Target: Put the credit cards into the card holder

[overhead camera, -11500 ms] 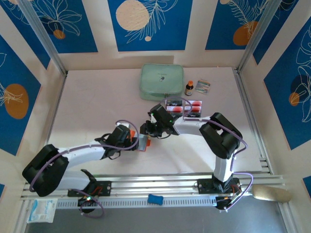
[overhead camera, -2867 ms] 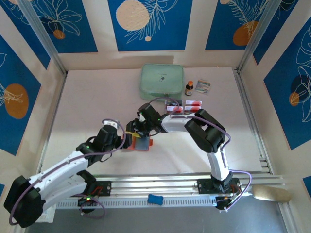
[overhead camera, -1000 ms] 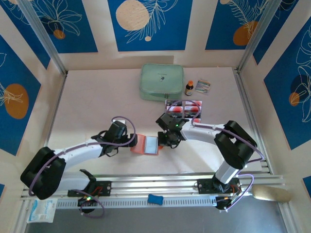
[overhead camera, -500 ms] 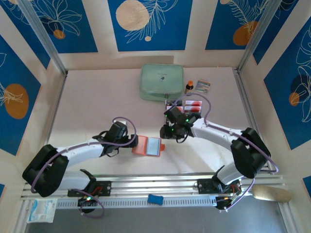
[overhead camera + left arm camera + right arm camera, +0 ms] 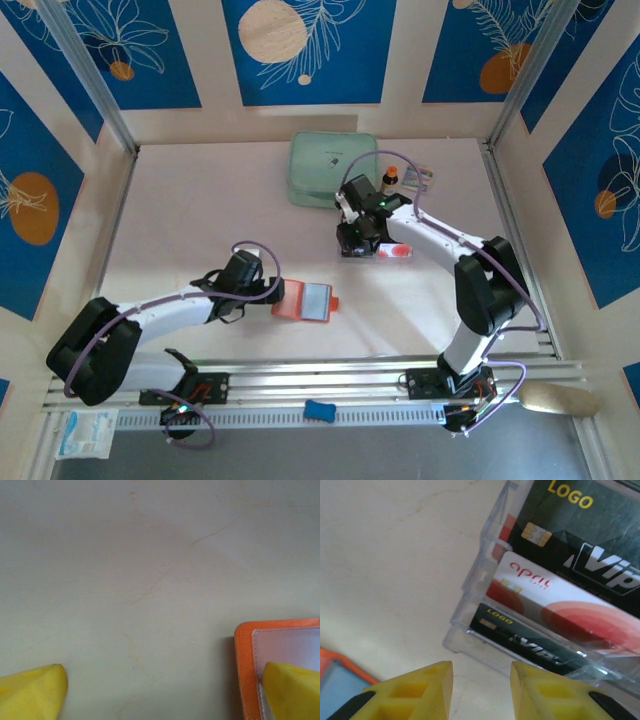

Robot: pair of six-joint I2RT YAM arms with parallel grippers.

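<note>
Credit cards (image 5: 560, 600) stand racked just ahead of the right gripper (image 5: 481, 680), partly open and empty.

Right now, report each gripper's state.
Left gripper: open wide, holding nothing.
Right gripper: partly open, holding nothing, just short of the credit cards.

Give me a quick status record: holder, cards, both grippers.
holder: lying open, inside up
cards: at least three, tiered in the clear tray
left gripper: open, empty, one finger over the holder's edge
right gripper: open, empty, just short of the tray
</note>
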